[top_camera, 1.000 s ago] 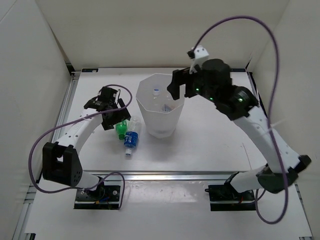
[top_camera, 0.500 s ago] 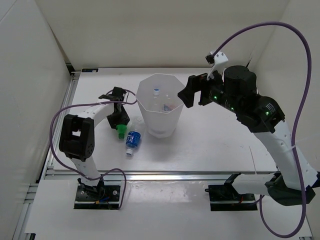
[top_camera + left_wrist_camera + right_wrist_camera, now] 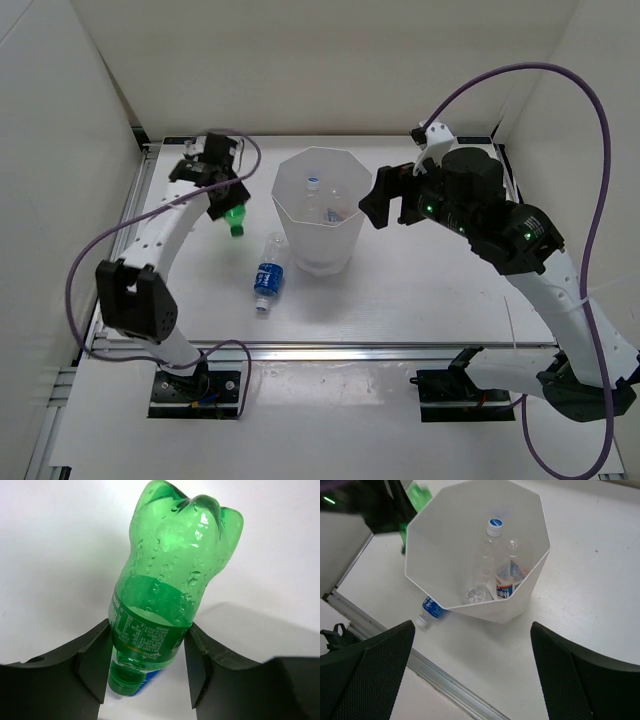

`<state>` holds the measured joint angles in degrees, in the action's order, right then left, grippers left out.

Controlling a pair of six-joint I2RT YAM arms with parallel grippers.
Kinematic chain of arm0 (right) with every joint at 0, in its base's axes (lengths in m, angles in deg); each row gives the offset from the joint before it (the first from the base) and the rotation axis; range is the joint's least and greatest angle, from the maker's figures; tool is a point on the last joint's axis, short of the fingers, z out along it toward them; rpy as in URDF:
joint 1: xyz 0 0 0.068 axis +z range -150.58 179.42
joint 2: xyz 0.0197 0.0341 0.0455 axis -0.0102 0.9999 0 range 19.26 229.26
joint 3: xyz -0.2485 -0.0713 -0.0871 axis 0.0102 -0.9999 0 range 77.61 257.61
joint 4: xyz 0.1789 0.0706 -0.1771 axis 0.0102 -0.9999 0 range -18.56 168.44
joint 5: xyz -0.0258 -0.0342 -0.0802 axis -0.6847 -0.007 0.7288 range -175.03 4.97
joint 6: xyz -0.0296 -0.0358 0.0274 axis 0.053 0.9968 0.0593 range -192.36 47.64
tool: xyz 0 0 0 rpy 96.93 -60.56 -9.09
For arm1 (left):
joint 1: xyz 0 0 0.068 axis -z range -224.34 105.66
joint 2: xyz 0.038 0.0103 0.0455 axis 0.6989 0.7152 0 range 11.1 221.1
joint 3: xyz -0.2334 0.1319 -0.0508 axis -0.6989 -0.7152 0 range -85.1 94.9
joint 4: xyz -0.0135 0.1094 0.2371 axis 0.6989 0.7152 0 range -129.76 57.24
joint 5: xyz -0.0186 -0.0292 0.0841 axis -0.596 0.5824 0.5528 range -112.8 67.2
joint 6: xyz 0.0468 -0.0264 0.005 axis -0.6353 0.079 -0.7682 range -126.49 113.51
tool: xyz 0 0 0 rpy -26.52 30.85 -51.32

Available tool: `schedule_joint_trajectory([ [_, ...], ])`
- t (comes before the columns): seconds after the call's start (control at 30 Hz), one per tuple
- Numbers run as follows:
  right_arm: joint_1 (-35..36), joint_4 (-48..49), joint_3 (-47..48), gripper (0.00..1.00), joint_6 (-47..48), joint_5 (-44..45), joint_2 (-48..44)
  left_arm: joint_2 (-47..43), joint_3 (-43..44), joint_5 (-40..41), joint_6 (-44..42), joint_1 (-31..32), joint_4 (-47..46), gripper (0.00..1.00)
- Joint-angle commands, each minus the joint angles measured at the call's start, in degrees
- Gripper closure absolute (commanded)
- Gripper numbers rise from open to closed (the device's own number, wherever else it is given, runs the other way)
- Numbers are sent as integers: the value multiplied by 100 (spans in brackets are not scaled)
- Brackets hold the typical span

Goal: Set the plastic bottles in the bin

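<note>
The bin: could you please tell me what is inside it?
Inside the bin are a blue-capped clear bottle and an orange-and-blue-labelled bottle. Its near wall covers whatever lies lower.

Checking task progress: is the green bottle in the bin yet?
Out: the left end effector grips the green bottle, left of the bin.

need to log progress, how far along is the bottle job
Done: a blue-capped clear bottle and a white, blue and orange labelled bottle are inside the bin. There may be a third, but I cannot tell. In hand: the left gripper is shut on the green bottle, held cap-down left of the bin. Left: the blue-labelled bottle lying on the table beside the bin.
</note>
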<state>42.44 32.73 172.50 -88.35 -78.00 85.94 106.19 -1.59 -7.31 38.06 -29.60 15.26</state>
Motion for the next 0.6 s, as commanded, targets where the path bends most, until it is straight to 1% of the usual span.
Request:
schedule_joint_trajectory([
  [0.0,4,396,-251,0,-133,97,-155,-1026,1131,376,46,11,211,51],
  [0.03,4,397,-304,0,-194,167,-224,-1141,1229,281,-86,11,19,52],
  [0.1,4,457,-505,0,-246,167,-278,-1475,1291,-202,-324,90,-412,52],
  [0.13,4,458,-576,0,-247,220,-339,-1528,1369,-369,-490,229,-649,52],
  [0.17,-57,536,-655,0,-299,220,-409,-1528,1562,-667,-579,309,-651,52],
  [0.2,-57,537,-743,0,-300,220,-410,-1476,1659,-783,-684,423,-651,52],
  [0.23,-57,589,-883,0,-300,281,-479,-1397,1712,-1062,-850,703,-712,52],
  [0.3,-119,590,-998,0,-361,334,-533,-1265,1713,-1319,-1009,1073,-792,51],
  [0.33,-171,651,-1103,0,-413,334,-585,-1056,1713,-1320,-1132,1466,-792,49],
  [0.43,-172,651,-1175,0,-414,282,-585,-782,1932,-1320,-1335,1952,-792,43],
  [0.47,-172,651,-1175,0,-414,282,-585,-677,2055,-1242,-1475,2180,-792,40],
  [0.5,-172,651,-1175,0,-414,282,-585,-476,2186,-1311,-1554,2260,-792,25],
  [0.53,-172,651,-1175,0,-414,282,-585,-361,2570,-1311,-1651,2331,-696,15],
  [0.57,-172,651,-1227,0,-414,229,-638,-168,2818,-1007,-1730,2453,-521,0],
])
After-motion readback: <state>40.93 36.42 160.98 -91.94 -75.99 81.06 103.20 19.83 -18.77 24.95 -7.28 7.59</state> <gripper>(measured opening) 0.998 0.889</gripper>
